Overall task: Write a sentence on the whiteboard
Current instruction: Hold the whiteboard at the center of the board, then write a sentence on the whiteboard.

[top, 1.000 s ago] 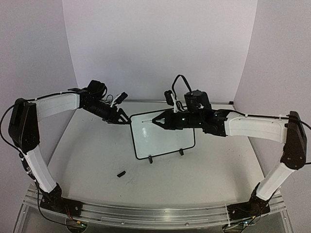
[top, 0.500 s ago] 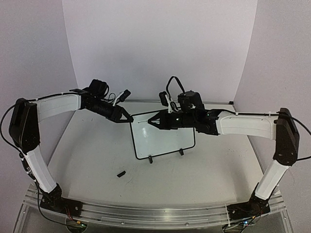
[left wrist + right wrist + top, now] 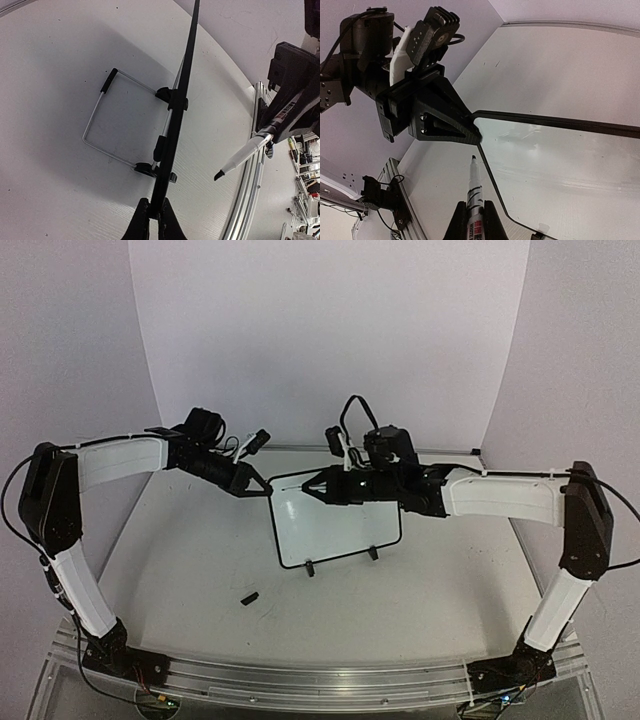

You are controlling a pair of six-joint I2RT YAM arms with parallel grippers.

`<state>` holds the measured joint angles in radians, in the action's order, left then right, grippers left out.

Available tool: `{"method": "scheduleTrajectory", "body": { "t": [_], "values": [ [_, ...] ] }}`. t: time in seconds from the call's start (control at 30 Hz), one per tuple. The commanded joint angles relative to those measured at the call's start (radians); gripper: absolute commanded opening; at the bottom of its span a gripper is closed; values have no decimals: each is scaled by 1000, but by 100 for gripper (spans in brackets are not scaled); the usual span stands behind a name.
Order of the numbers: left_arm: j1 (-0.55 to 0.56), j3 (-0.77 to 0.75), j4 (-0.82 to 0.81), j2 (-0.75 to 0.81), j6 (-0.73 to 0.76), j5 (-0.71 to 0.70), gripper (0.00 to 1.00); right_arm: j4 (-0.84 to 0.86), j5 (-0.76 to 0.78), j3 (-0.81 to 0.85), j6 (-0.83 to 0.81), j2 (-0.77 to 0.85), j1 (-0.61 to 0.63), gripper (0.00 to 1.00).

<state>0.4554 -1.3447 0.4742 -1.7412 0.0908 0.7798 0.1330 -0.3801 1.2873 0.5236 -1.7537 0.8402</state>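
Pale worktop (image 3: 180, 570), top view: we see the whiteboard (image 3: 340, 530) upright on its feet at centre; the left claw (image 3: 262, 490) pinches its upper left corner, and the right claw (image 3: 318, 486) hovers at its face. Left wrist view: claw pressed onto the board's edge, marker (image 3: 245, 156) tip apart from it. Right wrist view: right claw pinches the marker.

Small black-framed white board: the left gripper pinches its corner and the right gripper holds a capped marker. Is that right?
No: the white marker in the right gripper is uncapped, its dark tip bare in the right wrist view. The rest holds.
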Motion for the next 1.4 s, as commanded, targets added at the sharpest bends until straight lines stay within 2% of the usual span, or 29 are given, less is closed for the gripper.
{"method": "scheduleTrajectory", "body": {
  "t": [0.0, 0.83, 1.37],
  "values": [
    [8, 15, -12, 19, 40, -26, 0, 43, -6, 50, -5, -27, 1, 0],
    [28, 32, 10, 26, 98, -58, 0, 51, 62, 93, 12, -98, 2, 0],
    [31, 32, 12, 34, 102, -61, 0, 51, 124, -34, 51, -73, 5, 0]
  ]
}}
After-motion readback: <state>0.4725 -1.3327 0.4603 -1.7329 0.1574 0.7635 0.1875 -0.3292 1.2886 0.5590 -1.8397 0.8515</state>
